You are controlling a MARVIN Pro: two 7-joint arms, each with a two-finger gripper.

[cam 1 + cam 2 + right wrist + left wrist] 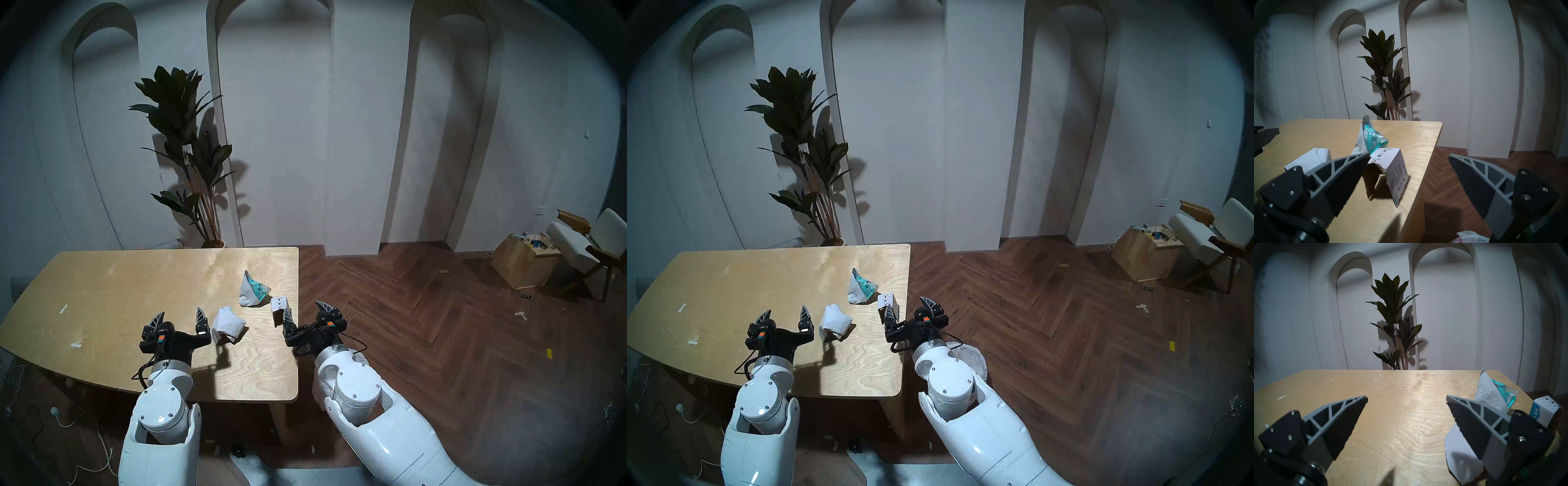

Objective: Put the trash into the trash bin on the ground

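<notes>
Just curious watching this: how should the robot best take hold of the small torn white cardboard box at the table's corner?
Probably across the small torn white cardboard box's two upright walls, coming level from the robot's side: it stands tent-like, and the open right gripper already faces it.

Bin (969, 356): mostly hidden under right arm (952, 383), only strip of white liner showing; right wrist view cuts it at bottom edge. Box (280, 307): near face partly behind right gripper finger (288, 315). Wad (1460, 458): blurred, half behind left finger (1480, 421) (shape unclear). Box print unreadable from head views. Plant pot (213, 243) cut off by table (101, 278).
</notes>
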